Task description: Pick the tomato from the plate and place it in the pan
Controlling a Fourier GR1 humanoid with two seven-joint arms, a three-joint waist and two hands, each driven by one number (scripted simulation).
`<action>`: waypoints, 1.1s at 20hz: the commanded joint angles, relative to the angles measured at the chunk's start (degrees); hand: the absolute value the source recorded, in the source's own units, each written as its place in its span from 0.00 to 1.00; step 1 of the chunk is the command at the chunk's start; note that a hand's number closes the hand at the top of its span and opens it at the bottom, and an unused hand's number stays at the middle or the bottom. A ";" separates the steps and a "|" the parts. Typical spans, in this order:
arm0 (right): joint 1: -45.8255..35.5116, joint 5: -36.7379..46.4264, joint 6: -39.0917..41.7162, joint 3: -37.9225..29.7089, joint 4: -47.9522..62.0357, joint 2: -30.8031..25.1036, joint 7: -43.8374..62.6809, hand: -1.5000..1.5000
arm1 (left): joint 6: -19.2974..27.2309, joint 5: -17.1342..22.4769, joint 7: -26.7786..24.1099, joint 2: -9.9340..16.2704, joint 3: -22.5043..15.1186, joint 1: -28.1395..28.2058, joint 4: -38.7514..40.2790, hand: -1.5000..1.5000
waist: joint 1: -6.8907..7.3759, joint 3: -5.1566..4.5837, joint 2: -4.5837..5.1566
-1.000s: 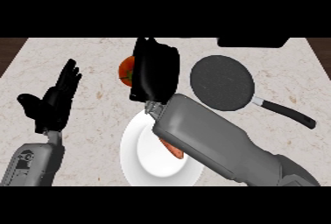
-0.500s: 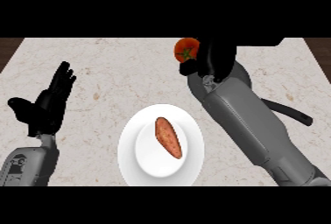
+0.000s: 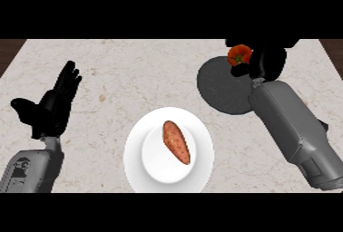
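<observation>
My right hand [image 3: 267, 61] is shut on the red tomato [image 3: 238, 55], which shows at the hand's left side, over the far part of the dark round pan [image 3: 223, 88]. The pan lies right of centre, partly hidden by my right forearm. The white plate [image 3: 144, 165] sits near the counter's front, with an orange sweet potato [image 3: 176, 141] lying on it. My left hand [image 3: 51, 108] rests open at the left, fingers up, holding nothing.
The marble counter top [image 3: 134, 72] stretches across the view. A dark wooden strip [image 3: 10, 52] shows past its far left corner. My right forearm [image 3: 295, 131] crosses the right side and covers the pan's handle.
My right hand has carried the tomato from above the plate rightward to over the pan. The sweet potato on the plate is now uncovered. My left hand has stayed put.
</observation>
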 commanded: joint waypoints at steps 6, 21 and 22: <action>-2.35 -13.49 -6.15 -13.28 13.44 0.16 -19.25 1.00 | -0.78 0.38 -1.83 -0.94 0.47 -0.99 2.36 0.50 | 1.04 0.12 0.59; 1.24 -28.20 -3.63 -26.63 20.18 5.13 -47.59 0.00 | 0.39 -1.20 0.73 -1.64 -0.32 -1.43 0.38 0.50 | 0.29 0.08 0.10; 2.44 -29.76 -3.88 -28.10 19.09 4.61 -50.09 0.00 | -1.25 -0.43 -1.11 -0.06 0.89 0.75 0.32 0.50 | 0.24 0.06 0.02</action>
